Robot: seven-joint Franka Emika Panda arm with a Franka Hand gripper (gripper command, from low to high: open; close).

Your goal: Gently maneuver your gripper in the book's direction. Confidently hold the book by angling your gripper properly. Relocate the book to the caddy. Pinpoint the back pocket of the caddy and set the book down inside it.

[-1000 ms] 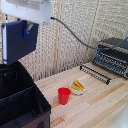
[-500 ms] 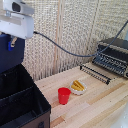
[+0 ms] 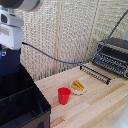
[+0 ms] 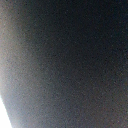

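A pale wooden worktop (image 3: 95, 105) runs in front of a woven, straw-coloured wall covering, and the scene reads best from the front backward. Nearest, at the exterior view's left, stands the caddy (image 3: 20, 102), a black box with upright walls and inner dividers, its open top facing up so things can be lowered in from above. Just beyond it on the wood sit a red cup (image 3: 64, 95) and a small dish of yellow food (image 3: 77, 87), both apart from the caddy. Farther back, at the exterior view's right, a black toaster oven (image 3: 112, 56) rests with a wire rack (image 3: 96, 73) in front of it.

Above the caddy's back part hangs the white block of the arm, and under it the book (image 3: 10, 64), dark navy, hangs upright, which suits a drop into a narrow pocket. Its lower edge is just in front of the caddy's rear wall (whether it is already inside, I cannot tell). The jaws themselves are cut off at the picture's edge, so the grip is a judgement: the book appears pinched at its top between them. The wrist view shows only a dark blur, probably the cover close against the lens.
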